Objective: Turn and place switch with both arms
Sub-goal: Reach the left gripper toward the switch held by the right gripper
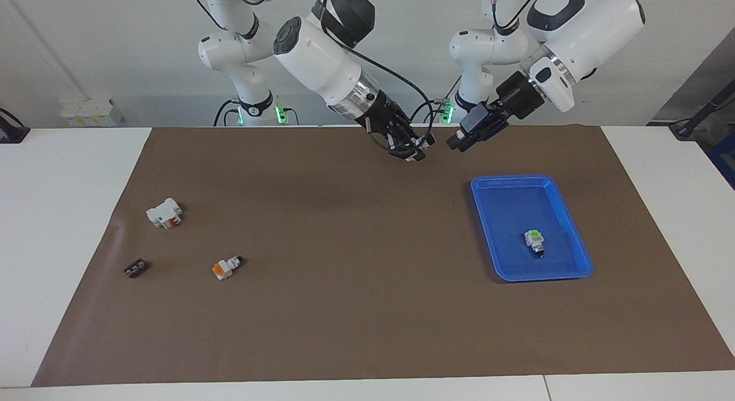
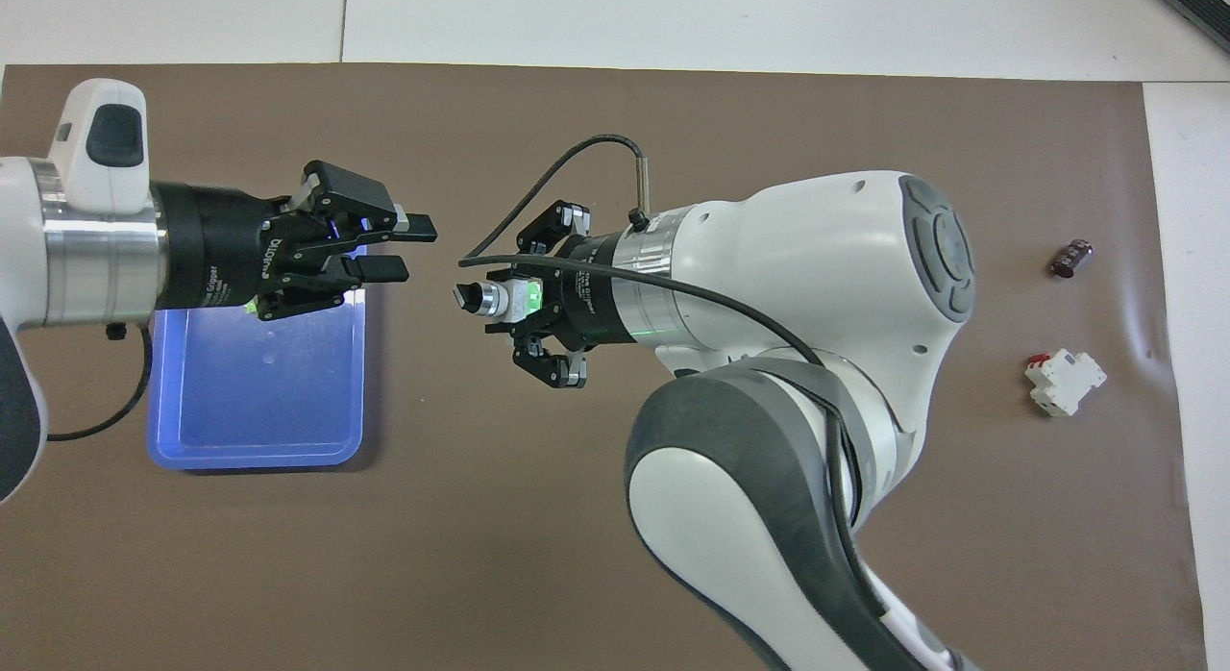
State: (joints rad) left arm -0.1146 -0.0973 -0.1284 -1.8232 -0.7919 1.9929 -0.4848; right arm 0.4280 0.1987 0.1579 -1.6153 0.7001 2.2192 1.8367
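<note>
From where I sit, the right arm (image 2: 798,383) blocks a wide stretch of the brown mat (image 2: 480,556) in the overhead view, and the orange-capped switch (image 1: 225,268) lies somewhere under it there. The left gripper (image 2: 399,246) and its wrist cover part of the blue tray (image 2: 259,440), hiding the green-capped switch (image 1: 534,241) inside. I cannot read the markings on the small dark part (image 1: 135,268). Both arms' upper links run off the facing view's top edge.

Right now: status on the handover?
Right gripper shut on switch, knob toward left gripper. Left open, short of it, not touching. Right arm's cable loops into gap between them.
</note>
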